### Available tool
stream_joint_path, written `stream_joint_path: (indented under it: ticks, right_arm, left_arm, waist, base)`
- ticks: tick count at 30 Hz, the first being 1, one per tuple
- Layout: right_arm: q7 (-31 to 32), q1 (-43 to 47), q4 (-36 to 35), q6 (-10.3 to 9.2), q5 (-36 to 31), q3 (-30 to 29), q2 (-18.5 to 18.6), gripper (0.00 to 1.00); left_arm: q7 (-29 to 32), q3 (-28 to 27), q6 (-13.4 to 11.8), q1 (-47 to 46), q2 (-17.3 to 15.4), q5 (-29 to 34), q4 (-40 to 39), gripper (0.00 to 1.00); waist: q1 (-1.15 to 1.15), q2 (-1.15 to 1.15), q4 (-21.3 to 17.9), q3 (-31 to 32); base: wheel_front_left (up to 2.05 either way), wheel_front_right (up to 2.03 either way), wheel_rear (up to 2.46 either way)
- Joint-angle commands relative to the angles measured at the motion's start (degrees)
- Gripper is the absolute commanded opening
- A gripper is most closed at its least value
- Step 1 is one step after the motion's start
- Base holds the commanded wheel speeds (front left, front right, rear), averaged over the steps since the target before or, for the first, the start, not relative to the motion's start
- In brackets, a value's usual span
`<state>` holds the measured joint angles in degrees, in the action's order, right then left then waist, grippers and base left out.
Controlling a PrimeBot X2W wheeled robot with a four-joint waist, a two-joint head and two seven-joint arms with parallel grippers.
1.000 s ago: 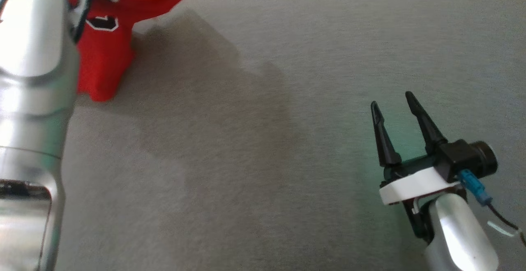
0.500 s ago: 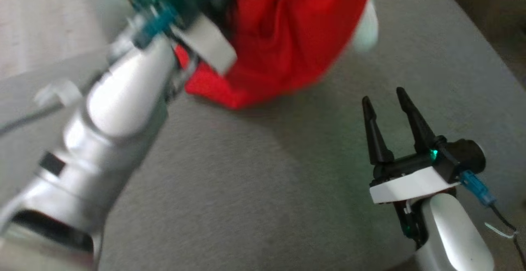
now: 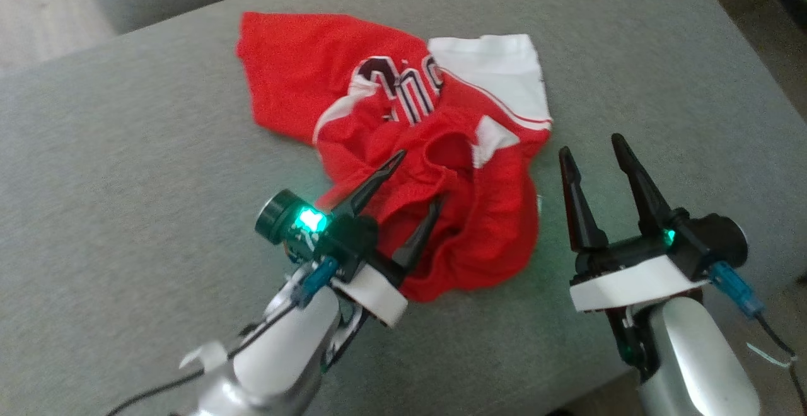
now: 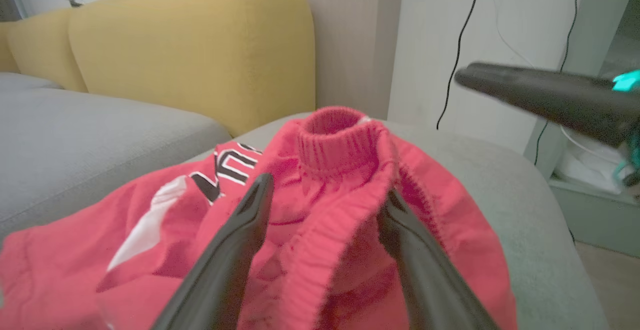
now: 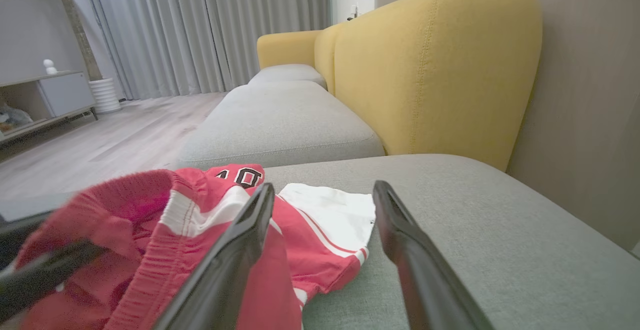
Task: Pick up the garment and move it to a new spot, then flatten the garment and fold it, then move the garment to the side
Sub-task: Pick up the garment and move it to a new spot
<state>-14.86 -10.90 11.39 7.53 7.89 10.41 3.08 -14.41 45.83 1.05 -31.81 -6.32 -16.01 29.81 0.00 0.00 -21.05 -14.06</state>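
Red garment (image 3: 296, 75), dark lettering (image 3: 403, 88) illegible

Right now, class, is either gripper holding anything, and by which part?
Nothing is held. The left gripper has jaws open astride the waistband of the red garment; the right gripper is open beside it.

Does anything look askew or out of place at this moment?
The red garment lies crumpled, not flat, on the grey cushion: its ribbed waistband stands up in a hump and a white panel sticks out to one side. The left gripper has its open jaws astride that bunched edge. No damage that I can see.
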Motion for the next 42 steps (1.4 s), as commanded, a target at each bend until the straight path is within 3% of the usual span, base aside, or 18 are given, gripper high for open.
stream_joint_path:
  ticks: [1, 8, 13, 19, 27, 34, 41, 42]
  right_arm:
    - [-0.14, 0.26, -1.4, -0.04, -0.82, 0.35, -0.2, 1.0]
    - [-0.14, 2.41, -0.89, -0.04, -3.29, -2.41, -0.2, 1.0]
    - [-0.14, 2.46, -1.04, -0.04, -4.37, -2.38, -0.2, 1.0]
    - [-0.14, 1.29, -1.63, -0.04, -4.63, -1.19, -0.2, 1.0]
    - [-0.14, -0.37, -2.05, -0.04, -2.49, 0.47, -0.2, 1.0]
    - [-0.14, -1.79, -2.43, -0.04, 1.35, 2.32, -0.2, 1.0]
    - [-0.14, -0.7, -1.99, -0.04, 4.56, 2.52, -0.2, 1.0]
    - [-0.14, -0.56, -1.99, -0.04, 4.74, 2.47, -0.2, 1.0]
  left_arm:
    - [-0.56, -3.12, -1.04, 0.8, -0.25, 0.77, -4.18, 1.0]
    - [-0.58, -8.27, -2.02, 7.61, -4.14, 2.35, -12.27, 1.0]
    - [1.24, -9.32, 2.03, 1.56, -8.85, 3.62, -11.47, 1.0]
    - [14.71, -6.6, 6.09, -13.31, -11.1, 0.78, -8.84, 1.0]
    - [32.34, 5.93, 6.42, -29.42, -9.67, -16.21, -4.57, 1.0]
    - [40.5, 12.32, 6.43, -34.59, -11.17, -22.54, 4.97, 1.0]
    - [45.13, 14.11, 6.43, -34.42, -13.14, -33.05, 6.85, 1.0]
    - [45.87, 14.23, 6.43, -34.37, -13.12, -34.79, 6.52, 0.55]
  waist:
    - [0.0, 0.0, 3.37, 2.27]
    - [0.0, 0.0, 8.63, 5.82]
    - [0.0, 0.0, 8.91, 5.64]
    - [0.0, 0.0, 5.16, 2.75]
    - [0.0, 0.0, -1.75, -3.52]
    - [0.0, 0.0, -8.27, -7.35]
    - [0.0, 0.0, -12.08, -8.31]
    - [0.0, 0.0, -12.15, -8.34]
  base:
    - [0.0, 0.0, 0.0]
    - [0.0, 0.0, 0.0]
    - [0.0, 0.0, 0.0]
    - [0.0, 0.0, 0.0]
    - [0.0, 0.0, 0.0]
    - [0.0, 0.0, 0.0]
    - [0.0, 0.0, 0.0]
    - [0.0, 0.0, 0.0]
